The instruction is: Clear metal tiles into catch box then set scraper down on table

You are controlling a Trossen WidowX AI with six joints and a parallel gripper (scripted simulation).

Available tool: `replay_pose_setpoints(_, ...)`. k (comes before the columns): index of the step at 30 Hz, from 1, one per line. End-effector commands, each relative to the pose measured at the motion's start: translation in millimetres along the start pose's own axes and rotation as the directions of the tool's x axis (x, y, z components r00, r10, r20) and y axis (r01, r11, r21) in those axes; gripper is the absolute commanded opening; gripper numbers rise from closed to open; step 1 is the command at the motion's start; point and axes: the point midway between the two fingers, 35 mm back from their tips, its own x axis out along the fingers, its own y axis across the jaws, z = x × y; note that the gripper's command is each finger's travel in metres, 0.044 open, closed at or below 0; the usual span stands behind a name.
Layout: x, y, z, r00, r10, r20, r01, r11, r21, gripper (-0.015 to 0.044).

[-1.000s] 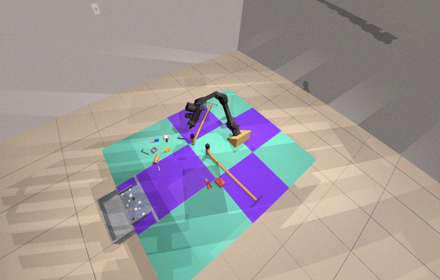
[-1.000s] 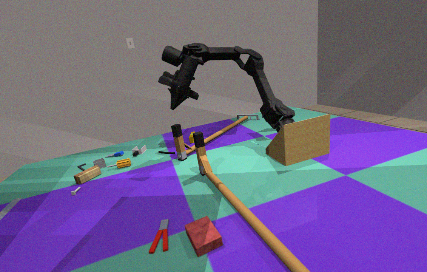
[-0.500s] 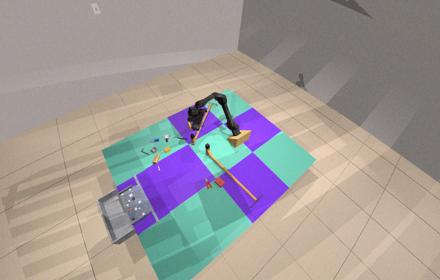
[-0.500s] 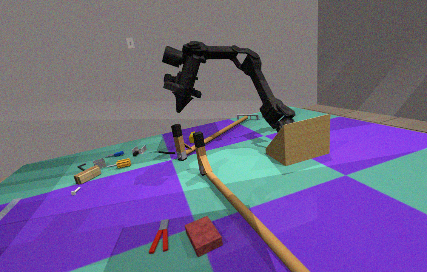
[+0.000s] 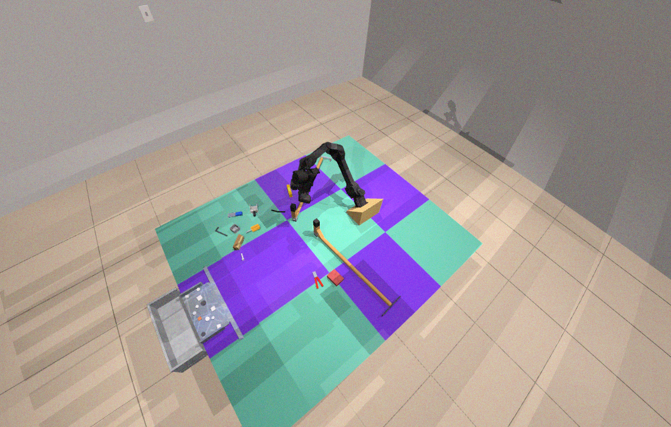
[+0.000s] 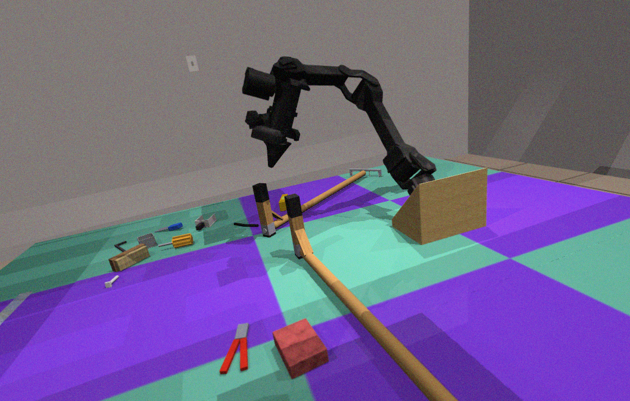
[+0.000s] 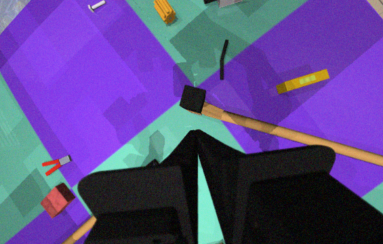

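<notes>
My gripper (image 5: 304,199) (image 6: 273,162) (image 7: 194,134) is shut and empty. It hangs in the air above the black-capped upright grip (image 5: 293,206) (image 6: 259,191) (image 7: 192,99) of a wooden scraper whose shaft (image 6: 327,191) (image 7: 296,135) runs back beneath the arm. A second, longer scraper (image 5: 356,270) (image 6: 357,309) lies nearby with its own black-capped grip (image 5: 315,222) (image 6: 292,203) standing up. The steel bench plate (image 5: 219,318) lies far off at the mat's edge, with several small tiles (image 5: 200,299) on it. The grey catch box (image 5: 168,324) adjoins it.
A wooden wedge (image 5: 365,210) (image 6: 447,206) stands at the arm's base. A red block (image 5: 335,276) (image 6: 300,346) (image 7: 57,200) and red pliers (image 5: 317,278) (image 6: 235,351) (image 7: 55,163) lie by the longer scraper. A yellow level (image 7: 302,81), a black key (image 7: 223,59), screwdrivers and a wood block (image 5: 238,241) lie scattered.
</notes>
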Motion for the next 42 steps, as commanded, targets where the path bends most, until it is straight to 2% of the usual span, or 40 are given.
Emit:
replay_pose_setpoints(1, -1.4, 2.4, -5.3, 0.999, -0.034, 0.006, 0.034, 0.998, -0.048, 0.0)
replay_pose_setpoints(13, -1.6, 5.0, -12.0, 0.997, -0.074, 0.02, 0.076, 0.99, -0.115, 0.0)
replay_pose_setpoints(42, 46.3, 3.3, -28.3, 0.998, -0.067, 0.013, 0.068, 0.991, -0.114, 0.0)
